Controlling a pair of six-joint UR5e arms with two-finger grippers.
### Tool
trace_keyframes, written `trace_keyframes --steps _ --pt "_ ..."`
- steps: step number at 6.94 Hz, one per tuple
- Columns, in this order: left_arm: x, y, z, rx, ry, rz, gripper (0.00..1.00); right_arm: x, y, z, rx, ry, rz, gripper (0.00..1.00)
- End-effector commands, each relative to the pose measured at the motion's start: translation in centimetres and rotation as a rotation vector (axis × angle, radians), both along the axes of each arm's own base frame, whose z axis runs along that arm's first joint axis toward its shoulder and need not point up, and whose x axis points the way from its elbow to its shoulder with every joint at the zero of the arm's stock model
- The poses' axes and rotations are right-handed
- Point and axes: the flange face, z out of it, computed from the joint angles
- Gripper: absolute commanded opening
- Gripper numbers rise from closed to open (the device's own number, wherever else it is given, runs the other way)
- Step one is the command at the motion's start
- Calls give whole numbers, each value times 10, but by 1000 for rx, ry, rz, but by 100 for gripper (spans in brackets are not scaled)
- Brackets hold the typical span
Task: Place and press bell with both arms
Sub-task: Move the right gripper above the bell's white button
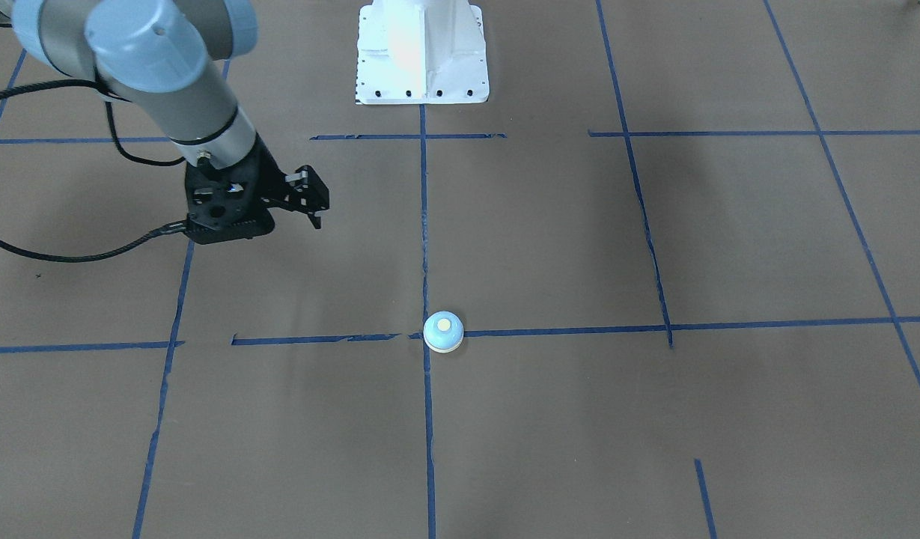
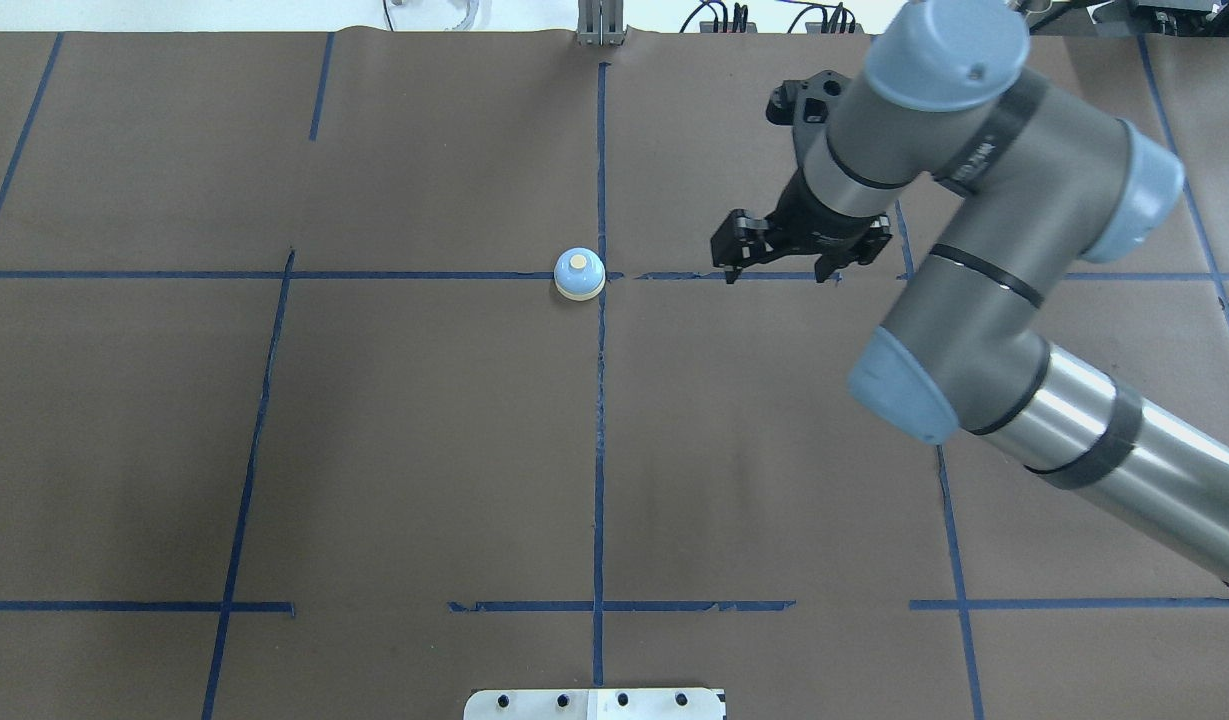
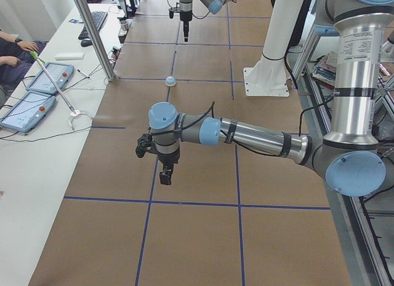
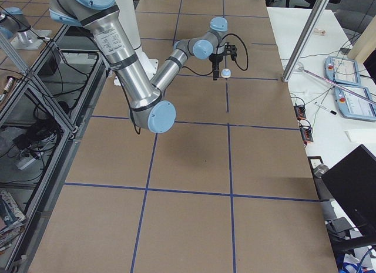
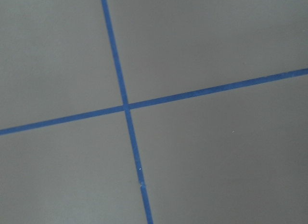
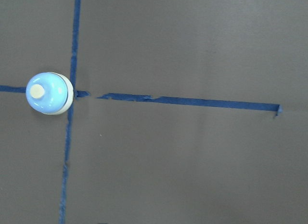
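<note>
The small light-blue bell [image 2: 579,274] with a cream button stands upright on the brown table at a crossing of blue tape lines. It also shows in the front view [image 1: 443,332] and the right wrist view [image 6: 48,92]. My right gripper [image 2: 784,276] hangs above the table to the right of the bell, apart from it, open and empty; it also shows in the front view [image 1: 261,224]. My left gripper [image 3: 165,174] shows only in the left side view, far from the bell over bare table. It is open.
The white bolted pedestal [image 1: 422,52] stands at the robot's side of the table. Blue tape lines [image 5: 126,107] divide the brown surface. A side table with tablets [image 3: 37,95] and a metal post [image 3: 92,34] lies beyond the far edge.
</note>
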Motion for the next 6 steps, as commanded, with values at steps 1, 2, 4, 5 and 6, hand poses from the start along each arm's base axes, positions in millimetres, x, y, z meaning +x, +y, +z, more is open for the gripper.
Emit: trace_keyframes --steps 1,2,4,5,6 --pt "-9 42 44 -64 -3 3 100 -87 -39 -59 -62 43 41 86" --pt "-10 47 47 -63 -2 3 100 -115 -62 -75 -72 46 49 65" --pt "-15 65 46 -71 16 -9 100 -164 -93 -87 -128 36 93 14" --pt "-13 70 44 -77 57 -8 100 -171 -89 -85 -130 41 84 13" --pt "-12 70 43 -79 62 -7 100 -176 -87 -85 -128 44 78 13"
